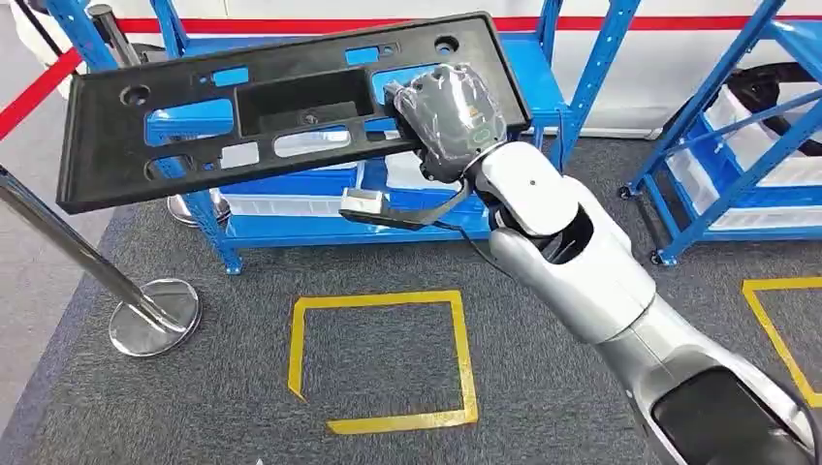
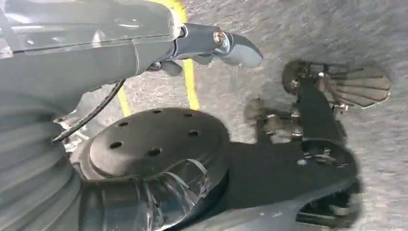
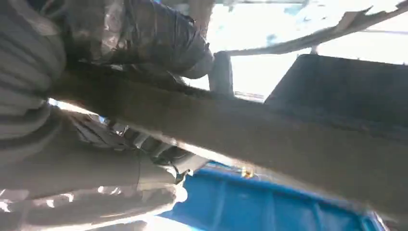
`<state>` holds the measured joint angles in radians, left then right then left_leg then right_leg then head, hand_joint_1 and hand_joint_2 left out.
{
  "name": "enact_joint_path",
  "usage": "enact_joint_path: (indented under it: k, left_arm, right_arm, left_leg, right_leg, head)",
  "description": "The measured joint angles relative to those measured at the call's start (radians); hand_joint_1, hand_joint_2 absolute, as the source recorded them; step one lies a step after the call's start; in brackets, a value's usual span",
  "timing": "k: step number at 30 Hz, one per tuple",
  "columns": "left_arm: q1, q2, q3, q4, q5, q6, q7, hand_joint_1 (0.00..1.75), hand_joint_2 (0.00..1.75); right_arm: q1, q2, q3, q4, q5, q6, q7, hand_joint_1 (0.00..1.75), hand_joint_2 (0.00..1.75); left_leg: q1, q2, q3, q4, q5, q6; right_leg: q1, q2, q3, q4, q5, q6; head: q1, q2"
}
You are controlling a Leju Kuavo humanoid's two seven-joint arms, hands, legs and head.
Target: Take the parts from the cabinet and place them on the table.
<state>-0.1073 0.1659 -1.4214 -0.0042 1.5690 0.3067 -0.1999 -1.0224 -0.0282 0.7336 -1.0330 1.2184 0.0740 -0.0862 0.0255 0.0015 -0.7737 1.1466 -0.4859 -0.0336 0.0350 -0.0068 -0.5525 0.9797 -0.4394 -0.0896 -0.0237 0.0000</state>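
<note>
Stanchion: a chromed post with a round base stood on the grey carpet, well apart from the fingers of either hand.
Floor marking: a yellow taped square lay on the carpet below the held part, nothing inside it.
Part: a long black plastic panel with cut-outs was carried clear of the shelving, tilted, its far end projecting well beyond the fingers toward the stanchion side.
Cabinet: the blue shelving rack stood behind the panel; white bins remained on its lower shelf.
Left hand: the left hand hung over the carpet; its fingers appeared loosely curled with nothing between them, though how far they were closed could not be told.
Right hand: the right hand clamped the near end of the panel; its fingers wrapped over the panel edge, with the thumb side hidden beneath.
Second rack: another blue rack stood well apart from the fingers, holding a dark part and white bins.
Progress: removal from the cabinet was judged complete for this one panel.
Remaining: no table was visible; transport and set-down were judged still to be done.
</note>
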Motion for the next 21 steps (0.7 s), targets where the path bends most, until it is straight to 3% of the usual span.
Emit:
enact_joint_path:
  k: [1, 2, 3, 4, 5, 6, 7, 8, 9, 10, 11, 12, 13, 14, 16, 17, 18, 19, 20, 21]
  left_arm:
    - [0.000, 0.002, 0.000, 0.000, 0.001, 0.000, 0.000, 0.00, 1.75]
    - [-0.001, 0.002, 0.000, 0.000, 0.001, 0.000, 0.000, 0.00, 1.75]
    - [-0.001, 0.003, 0.000, 0.000, 0.001, 0.000, 0.000, 0.00, 1.75]
    - [0.000, 0.003, 0.000, 0.000, 0.000, 0.000, 0.000, 0.00, 1.75]
    - [0.000, 0.005, 0.000, 0.000, 0.001, 0.000, 0.000, 0.00, 1.75]
    - [0.000, 0.006, 0.000, 0.000, 0.000, 0.000, 0.000, 0.00, 1.75]
    - [-0.002, 0.008, 0.000, 0.000, 0.000, 0.000, 0.000, 0.00, 1.75]
    - [-0.003, 0.012, 0.000, 0.001, 0.000, 0.000, 0.000, 0.00, 1.75]
    - [-0.002, 0.012, 0.000, 0.002, 0.000, 0.000, -0.001, 0.00, 1.75]
    - [-0.002, 0.012, 0.000, 0.002, -0.001, 0.000, -0.001, 0.00, 1.75]
    - [-0.002, 0.013, 0.000, 0.002, -0.001, 0.000, -0.001, 0.00, 1.75]
    - [-0.001, 0.013, 0.000, 0.003, 0.000, 0.000, -0.001, 0.00, 1.75]
    - [-0.003, 0.011, 0.000, 0.003, 0.000, 0.000, 0.000, 0.00, 1.75]
    - [-0.005, 0.013, 0.000, 0.003, 0.000, 0.000, 0.000, 0.00, 1.75]
    - [-0.004, 0.014, 0.000, 0.003, 0.000, 0.000, 0.000, 0.00, 1.75]
    - [-0.004, 0.014, 0.000, 0.003, 0.000, 0.000, 0.000, 0.00, 1.75]
    - [-0.002, 0.014, 0.000, 0.003, 0.000, 0.000, 0.000, 0.00, 1.75]
    - [-0.002, 0.014, 0.000, 0.003, 0.000, 0.000, 0.000, 0.00, 1.75]
    - [-0.002, 0.014, 0.000, 0.003, 0.000, 0.000, 0.000, 0.00, 1.75]
    - [-0.002, 0.014, 0.000, 0.003, 0.000, 0.000, 0.000, 0.00, 1.75]
  right_arm:
    - [0.001, 0.000, 0.000, 0.000, 0.000, 0.000, 0.000, 1.75, 1.75]
    - [0.003, 0.000, 0.000, 0.000, 0.000, 0.000, 0.000, 1.75, 1.75]
    - [0.006, 0.000, 0.001, 0.001, 0.000, 0.000, 0.000, 1.75, 1.75]
    - [0.010, 0.000, 0.001, 0.002, 0.000, 0.000, 0.000, 1.75, 1.75]
    - [0.013, 0.000, 0.002, 0.003, 0.000, 0.000, 0.000, 1.75, 1.75]
    - [0.013, -0.001, 0.002, 0.003, 0.000, 0.000, 0.000, 1.75, 1.75]
    - [0.012, 0.000, 0.002, 0.002, 0.000, 0.000, 0.000, 1.75, 1.75]
    - [0.011, -0.002, 0.002, 0.002, 0.000, -0.001, 0.000, 1.75, 1.75]
    - [0.014, -0.002, 0.002, 0.002, 0.000, -0.001, 0.000, 1.75, 1.75]
    - [0.015, -0.002, 0.002, 0.003, 0.000, -0.001, 0.000, 1.75, 1.75]
    - [0.014, -0.002, 0.002, 0.003, 0.000, -0.001, 0.000, 1.75, 1.75]
    - [0.014, -0.003, 0.002, 0.003, 0.000, 0.000, 0.000, 1.75, 1.75]
    - [0.014, -0.004, 0.002, 0.004, 0.000, 0.000, 0.000, 1.75, 1.75]
    - [0.013, -0.005, 0.002, 0.005, 0.000, 0.000, 0.000, 1.75, 1.75]
    - [0.013, -0.008, 0.002, 0.005, 0.000, 0.000, 0.000, 1.75, 1.75]
    - [0.016, -0.009, 0.002, 0.006, 0.000, 0.000, 0.000, 1.75, 1.75]
    - [0.019, -0.010, 0.002, 0.007, 0.000, 0.000, 0.000, 1.75, 1.75]
    - [0.022, -0.011, 0.002, 0.008, 0.000, 0.000, 0.000, 1.75, 1.75]
    - [0.023, -0.011, 0.002, 0.009, 0.000, 0.000, 0.000, 1.75, 1.75]
    - [0.023, -0.011, 0.002, 0.009, 0.000, 0.000, 0.000, 1.75, 1.75]
  left_leg:
    - [0.000, 0.000, -0.007, 0.082, -0.048, -0.002]
    - [-0.002, 0.000, -0.011, 0.152, -0.057, -0.004]
    - [-0.003, 0.000, -0.005, 0.200, -0.029, -0.005]
    - [-0.003, 0.000, 0.016, 0.207, 0.015, -0.006]
    - [-0.003, 0.000, 0.055, 0.179, 0.053, -0.005]
    - [-0.003, 0.000, 0.117, 0.112, 0.058, -0.002]
    - [-0.005, -0.002, 0.192, 0.021, 0.017, 0.004]
    - [-0.011, -0.001, 0.272, -0.096, -0.048, 0.004]
    - [-0.014, 0.001, 0.279, -0.113, -0.061, 0.016]
    - [-0.016, -0.001, 0.270, -0.120, -0.054, 0.018]
    - [-0.019, 0.000, 0.265, -0.117, -0.046, 0.028]
    - [-0.012, 0.004, 0.257, -0.130, -0.028, 0.039]
    - [-0.009, 0.015, 0.250, -0.132, -0.012, 0.045]
    - [-0.009, 0.015, 0.239, -0.135, 0.004, 0.055]
    - [-0.008, 0.016, 0.199, -0.136, 0.038, 0.052]
    - [-0.006, 0.017, 0.178, -0.135, 0.053, 0.049]
    - [-0.004, 0.018, 0.156, -0.134, 0.069, 0.044]
    - [-0.001, 0.019, 0.135, -0.134, 0.084, 0.039]
    - [0.004, 0.020, 0.116, -0.133, 0.098, 0.032]
    - [0.009, 0.020, 0.099, -0.132, 0.111, 0.025]
  right_leg:
    - [0.002, 0.000, -0.023, 0.002, 0.018, 0.000]
    - [0.003, 0.000, -0.044, 0.007, 0.033, 0.000]
    - [0.004, 0.000, -0.068, 0.013, 0.047, 0.002]
    - [0.004, 0.000, -0.093, 0.020, 0.060, 0.004]
    - [0.003, 0.000, -0.116, 0.027, 0.072, 0.007]
    - [0.003, 0.002, -0.139, 0.037, 0.084, 0.010]
    - [0.002, 0.003, -0.155, 0.050, 0.094, 0.013]
    - [0.008, 0.005, -0.171, 0.062, 0.099, 0.018]
    - [0.006, 0.002, -0.171, 0.062, 0.111, 0.023]
    - [0.001, 0.002, -0.170, 0.060, 0.120, 0.026]
    - [-0.003, 0.002, -0.172, 0.056, 0.133, 0.033]
    - [0.003, 0.006, -0.175, 0.053, 0.144, 0.039]
    - [-0.004, 0.014, -0.187, 0.069, 0.102, 0.049]
    - [-0.010, 0.014, -0.198, 0.110, 0.032, 0.060]
    - [-0.028, 0.012, -0.228, 0.252, -0.089, 0.077]
    - [-0.036, 0.012, -0.238, 0.321, -0.113, 0.083]
    - [-0.045, 0.011, -0.235, 0.370, -0.101, 0.090]
    - [-0.052, 0.011, -0.213, 0.376, -0.064, 0.097]
    - [-0.059, 0.011, -0.173, 0.343, -0.025, 0.104]
    - [-0.065, 0.010, -0.115, 0.277, -0.008, 0.110]
  head:
    - [0.000, 0.000]
    - [0.000, 0.000]
    - [0.000, 0.000]
    - [0.000, 0.000]
    - [0.000, 0.000]
    - [0.000, 0.000]
    - [0.000, 0.000]
    - [0.000, 0.000]
    - [0.001, 0.000]
    - [0.001, 0.000]
    - [-0.002, 0.001]
    - [0.000, 0.000]
    - [-0.001, 0.000]
    - [0.002, 0.000]
    - [0.002, 0.000]
    - [0.002, 0.000]
    - [0.002, 0.000]
    - [0.002, 0.000]
    - [0.002, 0.000]
    - [0.002, 0.000]
